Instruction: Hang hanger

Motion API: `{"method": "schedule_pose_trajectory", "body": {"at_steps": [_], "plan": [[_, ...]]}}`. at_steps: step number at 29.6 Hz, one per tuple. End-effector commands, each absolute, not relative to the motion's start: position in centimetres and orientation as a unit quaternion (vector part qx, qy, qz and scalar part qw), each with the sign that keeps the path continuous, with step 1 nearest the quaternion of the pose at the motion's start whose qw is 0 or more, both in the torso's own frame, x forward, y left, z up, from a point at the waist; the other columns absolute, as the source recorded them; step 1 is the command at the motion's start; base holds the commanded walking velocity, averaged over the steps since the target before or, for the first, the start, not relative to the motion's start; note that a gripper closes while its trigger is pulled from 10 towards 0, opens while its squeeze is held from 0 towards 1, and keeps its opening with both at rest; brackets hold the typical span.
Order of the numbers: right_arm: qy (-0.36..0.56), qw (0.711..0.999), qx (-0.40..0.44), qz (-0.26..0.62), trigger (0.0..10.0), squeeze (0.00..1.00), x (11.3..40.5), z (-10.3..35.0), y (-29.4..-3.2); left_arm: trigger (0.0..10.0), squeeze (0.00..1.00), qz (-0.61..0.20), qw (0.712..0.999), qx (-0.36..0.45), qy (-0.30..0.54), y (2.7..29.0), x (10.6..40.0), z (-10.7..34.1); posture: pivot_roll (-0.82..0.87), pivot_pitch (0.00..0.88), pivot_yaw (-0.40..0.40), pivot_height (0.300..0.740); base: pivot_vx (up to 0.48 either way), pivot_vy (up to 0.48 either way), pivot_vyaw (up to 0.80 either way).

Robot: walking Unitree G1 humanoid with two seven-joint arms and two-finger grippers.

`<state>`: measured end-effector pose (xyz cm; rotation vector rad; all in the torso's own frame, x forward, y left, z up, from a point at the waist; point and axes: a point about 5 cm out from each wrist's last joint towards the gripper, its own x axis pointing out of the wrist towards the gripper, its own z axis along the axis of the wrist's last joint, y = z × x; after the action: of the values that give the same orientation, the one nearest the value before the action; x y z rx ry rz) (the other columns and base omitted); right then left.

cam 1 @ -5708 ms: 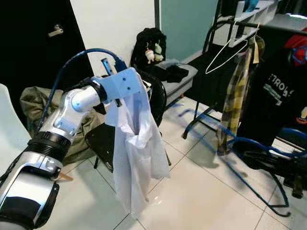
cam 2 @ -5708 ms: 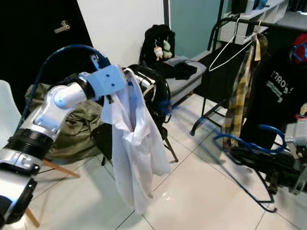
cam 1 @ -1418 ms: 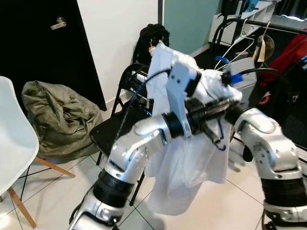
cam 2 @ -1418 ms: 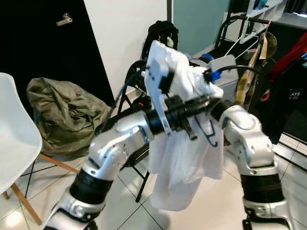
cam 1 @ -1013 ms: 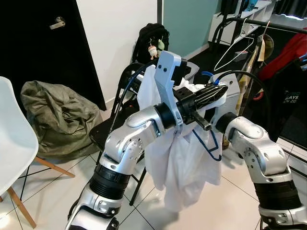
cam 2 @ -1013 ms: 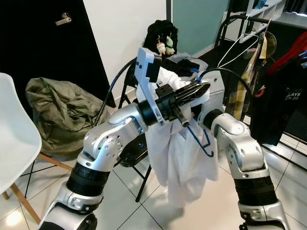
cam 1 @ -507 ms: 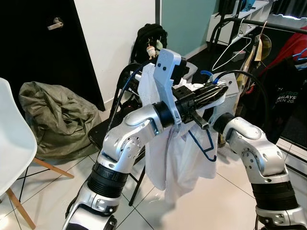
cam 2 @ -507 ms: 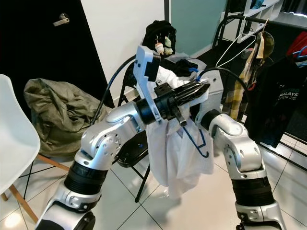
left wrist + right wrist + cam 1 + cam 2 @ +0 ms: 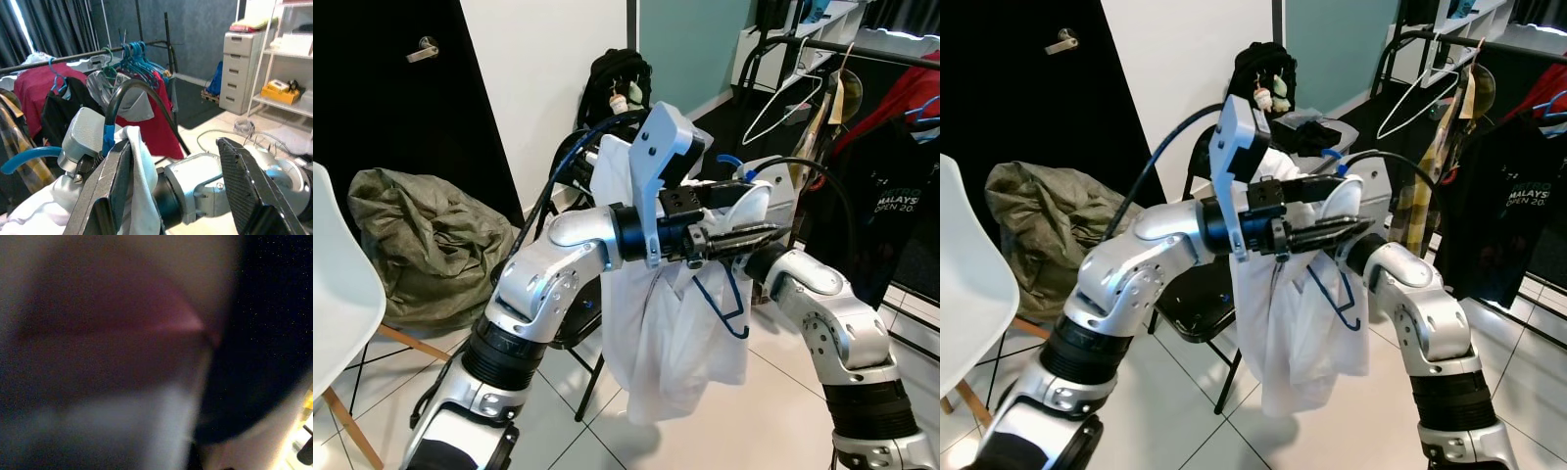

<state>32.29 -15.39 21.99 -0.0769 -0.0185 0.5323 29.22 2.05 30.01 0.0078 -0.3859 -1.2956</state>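
A white chair (image 9: 337, 294) stands far left of the white shirt (image 9: 666, 343), with an olive bag (image 9: 411, 235) between them against the black door (image 9: 372, 98). The left gripper (image 9: 759, 235) reaches across in front of the shirt, fingers (image 9: 117, 191) spread apart. The shirt hangs on a blue hanger (image 9: 720, 299), draped over the right gripper (image 9: 759, 201), which is pinching the hanger. Right of the shirt stands a clothes rack (image 9: 881, 54) with a white hanger (image 9: 778, 98) and dark garments (image 9: 891, 196)
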Motion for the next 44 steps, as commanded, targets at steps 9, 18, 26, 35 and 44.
{"method": "schedule_pose_trajectory", "body": {"at_steps": [9, 18, 26, 35, 44], "plan": [[-0.02, 0.944, -0.042, 0.326, 10.0, 0.0, 30.7, 20.7, -15.1, 10.0, 0.0, -0.302, 0.914, 0.071, -0.263, 11.8, 33.0, 33.5, -0.07, 0.056, 0.05, 0.74, 0.0, 0.0, 0.0], [-0.051, 0.945, -0.023, 0.322, 10.0, 0.0, 30.4, 22.0, -16.2, 10.0, 0.0, -0.242, 0.931, 0.114, -0.249, 13.5, 33.9, 33.0, -0.07, 0.064, 0.052, 0.74, 0.0, 0.0, 0.0], [-0.059, 0.949, -0.019, 0.309, 10.0, 0.0, 30.3, 22.3, -17.2, 10.0, 0.0, -0.153, 0.953, 0.037, -0.259, 16.1, 34.5, 33.7, -0.07, 0.066, 0.052, 0.74, 0.0, 0.0, 0.0], [-0.073, 0.945, -0.008, 0.318, 10.0, 0.0, 30.1, 22.7, -17.1, 10.0, 0.0, -0.172, 0.949, 0.032, -0.262, 15.7, 34.3, 33.4, -0.06, 0.067, 0.052, 0.74, 0.0, 0.0, 0.0], [-0.166, 0.887, 0.069, 0.425, 10.0, 0.0, 27.3, 26.1, -17.8, 10.0, 0.0, -0.175, 0.946, 0.038, -0.271, 15.3, 34.4, 33.5, -0.06, 0.067, 0.056, 0.74, 0.0, 0.0, 0.0]]}}
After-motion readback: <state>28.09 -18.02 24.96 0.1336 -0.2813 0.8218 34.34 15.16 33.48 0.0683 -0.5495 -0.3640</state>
